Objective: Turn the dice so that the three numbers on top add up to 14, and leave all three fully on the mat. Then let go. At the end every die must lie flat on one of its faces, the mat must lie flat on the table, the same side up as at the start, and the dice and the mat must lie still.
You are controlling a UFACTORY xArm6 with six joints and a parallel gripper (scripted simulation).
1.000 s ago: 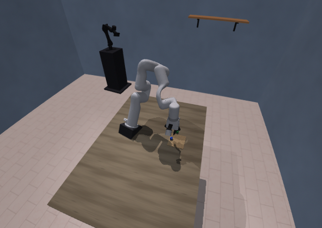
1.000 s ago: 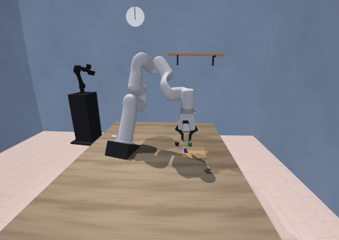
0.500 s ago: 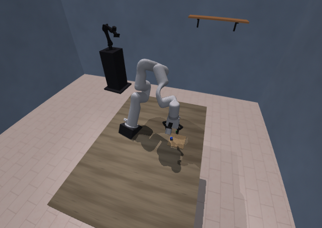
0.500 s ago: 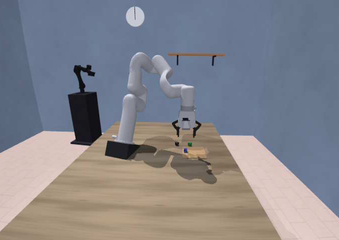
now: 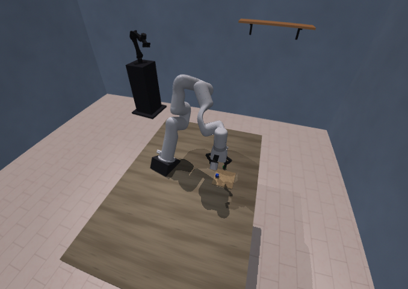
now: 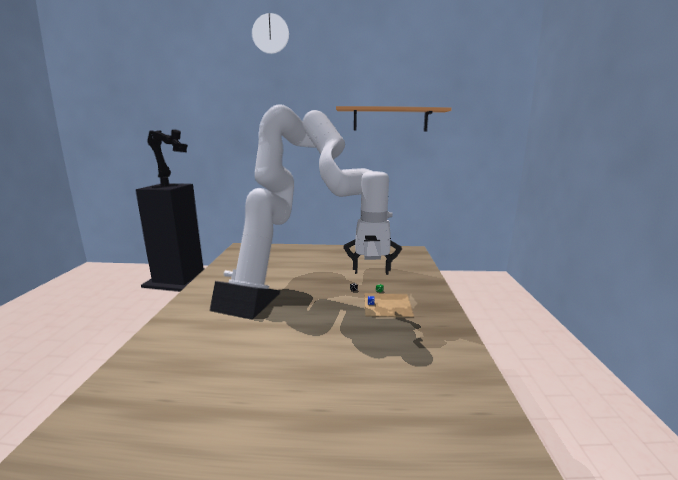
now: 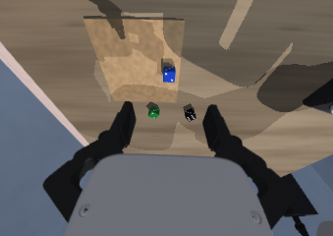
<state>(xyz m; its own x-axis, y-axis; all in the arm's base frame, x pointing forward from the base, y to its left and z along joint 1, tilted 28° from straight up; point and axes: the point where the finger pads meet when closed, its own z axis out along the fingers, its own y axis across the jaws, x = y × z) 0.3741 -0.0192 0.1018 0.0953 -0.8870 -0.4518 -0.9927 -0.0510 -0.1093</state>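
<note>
My gripper (image 6: 371,272) (image 7: 169,112) is open and empty, raised above the table behind the mat. The tan mat (image 5: 228,183) (image 6: 395,309) (image 7: 125,74) lies on the table. A blue die (image 5: 217,176) (image 6: 371,300) (image 7: 169,75) sits on the mat near one side edge. A green die (image 6: 379,288) (image 7: 153,113) and a black die (image 6: 353,287) (image 7: 190,114) lie on the table off the mat, apart from each other, below the gripper. In the top view the green die is partly behind a finger and the black die is hidden. The top numbers are too small to read surely.
The arm's black base (image 5: 164,165) (image 6: 243,298) stands on the table to the left. A black pedestal (image 5: 145,87) (image 6: 170,234) with a small dark arm stands beyond the table. A wooden shelf (image 5: 276,23) (image 6: 392,108) is on the wall. Arm shadows fall over the mat.
</note>
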